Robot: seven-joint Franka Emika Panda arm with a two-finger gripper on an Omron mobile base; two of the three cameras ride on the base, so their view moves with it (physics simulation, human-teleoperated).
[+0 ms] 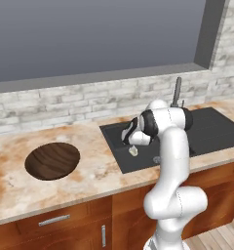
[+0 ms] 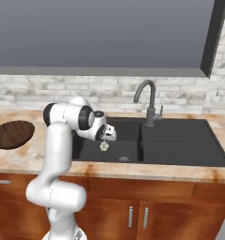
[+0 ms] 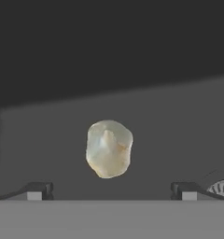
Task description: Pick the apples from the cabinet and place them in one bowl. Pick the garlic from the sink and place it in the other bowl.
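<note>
Black sink (image 2: 180, 140) basin: gripper (image 3: 111, 191) wide apart, empty, just above garlic (image 3: 108, 148).

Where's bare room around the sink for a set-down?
Bare counter between the dark bowl and the sink; also the flat draining part right of the tap. Crowded: the basin, with garlic under the open claw.

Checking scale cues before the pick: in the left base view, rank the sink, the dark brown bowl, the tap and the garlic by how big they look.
1. Sink, largest, though the arm hides part of it.
2. Dark brown bowl.
3. Tap, partly hidden behind the arm, so its rank against the bowl is unsure.
4. Garlic, smallest.
</note>
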